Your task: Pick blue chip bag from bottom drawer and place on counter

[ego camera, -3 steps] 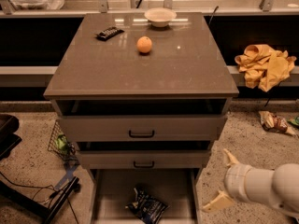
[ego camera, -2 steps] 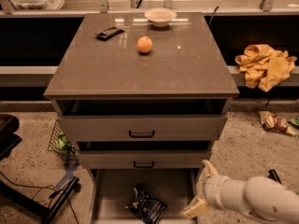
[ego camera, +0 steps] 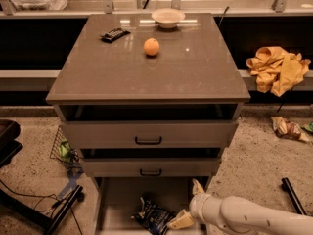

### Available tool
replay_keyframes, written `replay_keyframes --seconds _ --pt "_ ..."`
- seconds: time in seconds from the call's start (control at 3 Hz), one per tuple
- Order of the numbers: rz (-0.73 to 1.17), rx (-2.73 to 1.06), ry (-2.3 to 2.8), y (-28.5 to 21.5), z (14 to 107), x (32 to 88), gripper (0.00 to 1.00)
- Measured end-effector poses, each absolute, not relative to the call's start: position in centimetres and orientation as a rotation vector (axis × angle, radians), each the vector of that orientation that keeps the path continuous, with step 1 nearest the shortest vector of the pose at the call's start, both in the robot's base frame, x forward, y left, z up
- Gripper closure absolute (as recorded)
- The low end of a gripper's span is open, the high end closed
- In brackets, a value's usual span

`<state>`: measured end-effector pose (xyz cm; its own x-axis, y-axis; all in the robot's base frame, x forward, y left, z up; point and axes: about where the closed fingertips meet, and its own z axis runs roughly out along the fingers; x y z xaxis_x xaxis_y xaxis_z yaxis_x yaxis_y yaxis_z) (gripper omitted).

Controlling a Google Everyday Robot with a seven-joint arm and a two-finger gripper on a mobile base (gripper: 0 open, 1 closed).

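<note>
The pale two-finger gripper [ego camera: 190,205] sits at the lower right of centre, over the right side of the open grey-brown bottom drawer [ego camera: 117,199], with its jaws spread and nothing between them. The crumpled dark-blue foil chip bag [ego camera: 152,215] lies on the drawer floor just left of the gripper. A good grasp would likely mean moving left and down and closing across the bag's raised folds. The glossy grey-brown counter [ego camera: 146,77] lies above. The bag is the drawer's only visible content.

We looked down on the bench [ego camera: 146,77] from high in front, fairly near; the jaws stood spread at the bottom edge, right of middle.
</note>
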<state>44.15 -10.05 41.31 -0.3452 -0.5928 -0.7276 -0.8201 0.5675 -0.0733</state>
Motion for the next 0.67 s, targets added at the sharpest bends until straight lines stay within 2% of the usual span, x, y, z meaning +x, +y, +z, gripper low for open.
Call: replay_keyframes --seconds 0.33,0.67 --pt "0.419 -1.131 2.067 -8.76 35.71 43.66 0.0" --pt "0.419 -1.131 2.067 -8.76 35.71 43.66 0.0"
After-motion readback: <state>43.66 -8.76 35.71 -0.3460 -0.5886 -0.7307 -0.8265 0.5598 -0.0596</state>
